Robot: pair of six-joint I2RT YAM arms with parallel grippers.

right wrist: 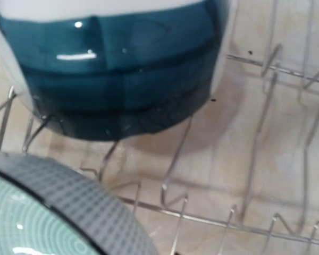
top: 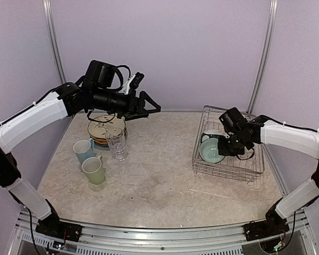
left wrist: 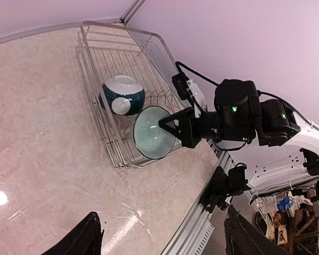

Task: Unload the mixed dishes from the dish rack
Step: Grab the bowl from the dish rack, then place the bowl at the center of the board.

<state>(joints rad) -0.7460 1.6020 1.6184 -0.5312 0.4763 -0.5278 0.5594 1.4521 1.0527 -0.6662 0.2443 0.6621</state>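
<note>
In dish rack point(left wrist: 117, 53), right claw point(left wrist: 166, 124) pinching ringed bowl point(left wrist: 149, 137)

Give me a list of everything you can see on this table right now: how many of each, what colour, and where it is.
plates: one stack, cream, orange and blue, left rear of the table
glass tumbler: one, clear, just in front of the plates
light blue mug: one, left of the tumbler
pale green mug: one, in front of the blue mug
dish rack: one, silver wire, right side
pale teal bowl: one, in the rack, nearer end
teal-and-white bowl: one, in the rack, behind the other bowl
table: one, beige stone-look
left gripper: black, fingers open, empty, above the plates
right gripper: black, fingers closed at the pale teal bowl's rim
</note>
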